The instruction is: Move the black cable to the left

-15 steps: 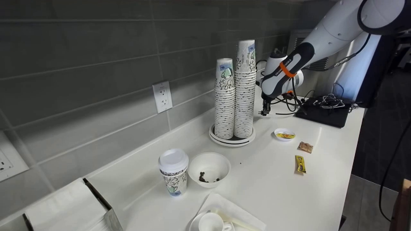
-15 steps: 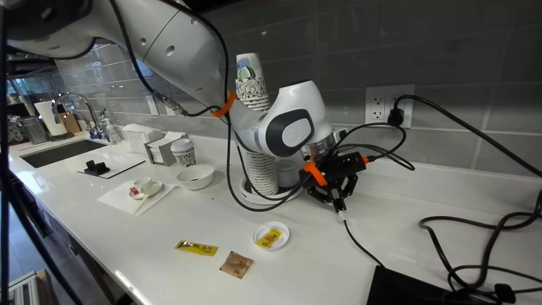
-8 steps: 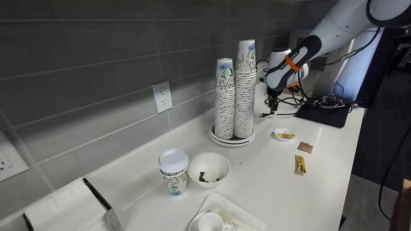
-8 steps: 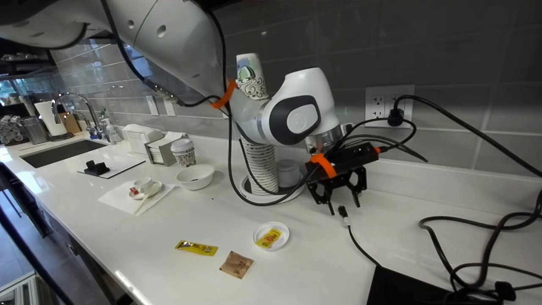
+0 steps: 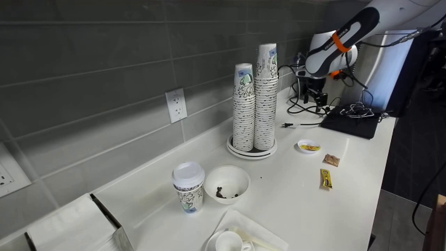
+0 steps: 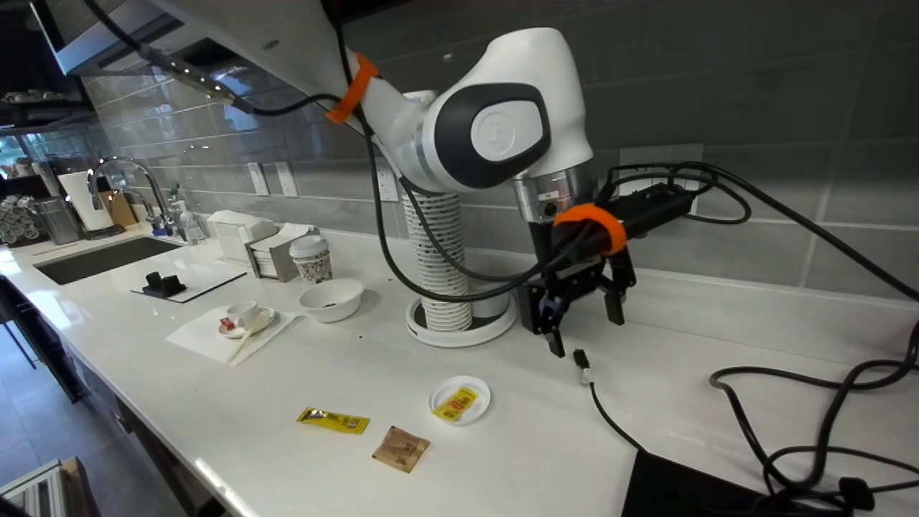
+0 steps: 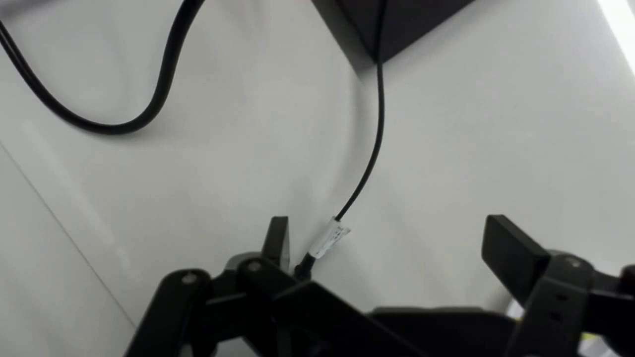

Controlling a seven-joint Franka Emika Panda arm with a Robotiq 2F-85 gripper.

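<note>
The thin black cable (image 6: 610, 414) lies on the white counter in both exterior views, gently curved, with a white label (image 7: 328, 239) just behind its plug (image 5: 287, 124). Its far end runs to a flat black slab (image 6: 689, 488). Above and behind the plug, my gripper (image 6: 585, 327) hangs clear of the counter, its two fingers spread wide. In the wrist view nothing is gripped by the open gripper (image 7: 389, 243); part of the plug is hidden behind the left finger's linkage.
Tall paper cup stacks (image 5: 264, 111) stand on a round base near the wall. A small white dish (image 6: 459, 401) and a brown packet (image 6: 401, 449) lie in front. Thicker black cords (image 6: 747, 424) loop over the counter and lead to a wall outlet.
One second ago my gripper was shut on the cable's plug end. It has since opened, leaving the plug on the counter, and risen away from it.
</note>
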